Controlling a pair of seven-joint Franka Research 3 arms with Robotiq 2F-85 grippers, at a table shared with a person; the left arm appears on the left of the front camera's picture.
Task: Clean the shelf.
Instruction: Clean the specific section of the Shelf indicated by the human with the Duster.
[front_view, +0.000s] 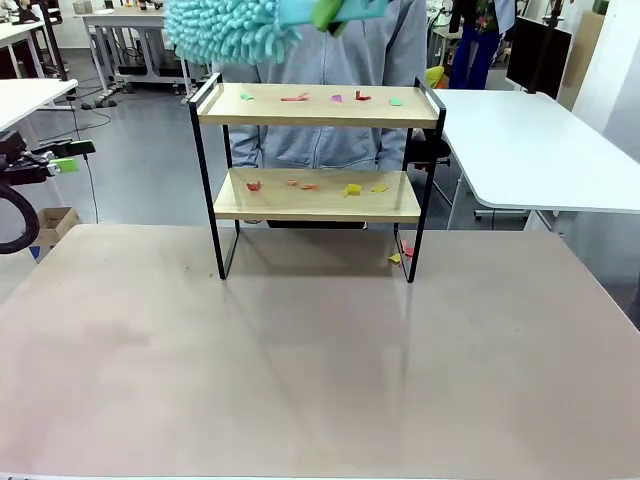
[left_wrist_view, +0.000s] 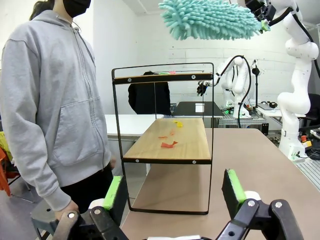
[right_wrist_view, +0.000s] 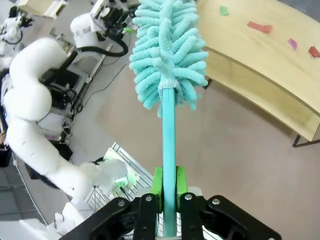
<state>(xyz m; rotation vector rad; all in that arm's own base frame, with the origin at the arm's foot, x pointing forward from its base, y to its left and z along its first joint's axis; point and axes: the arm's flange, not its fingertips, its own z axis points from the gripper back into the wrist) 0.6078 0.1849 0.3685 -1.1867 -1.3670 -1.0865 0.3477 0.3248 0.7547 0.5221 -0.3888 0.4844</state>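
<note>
The shelf (front_view: 318, 108) stands at the far middle of the table, two light wooden boards in a black frame. Small paper scraps (front_view: 300, 97) in red, green, purple and yellow lie on both boards. High above the shelf's left end hangs a fluffy teal duster (front_view: 230, 30). My right gripper (right_wrist_view: 169, 197) is shut on the duster's teal handle (right_wrist_view: 168, 135), with the head (right_wrist_view: 167, 55) pointing left, high in front of the top board (right_wrist_view: 260, 60). My left gripper (left_wrist_view: 173, 192) is open off the table's left side, looking at the shelf (left_wrist_view: 167, 147) end-on, with nothing between its pads.
A person in a grey hoodie (front_view: 330, 60) stands right behind the shelf. Two scraps (front_view: 400, 255) lie on the table by the shelf's right leg. The brown tabletop (front_view: 320, 370) in front is bare. White tables (front_view: 540, 150) stand beyond.
</note>
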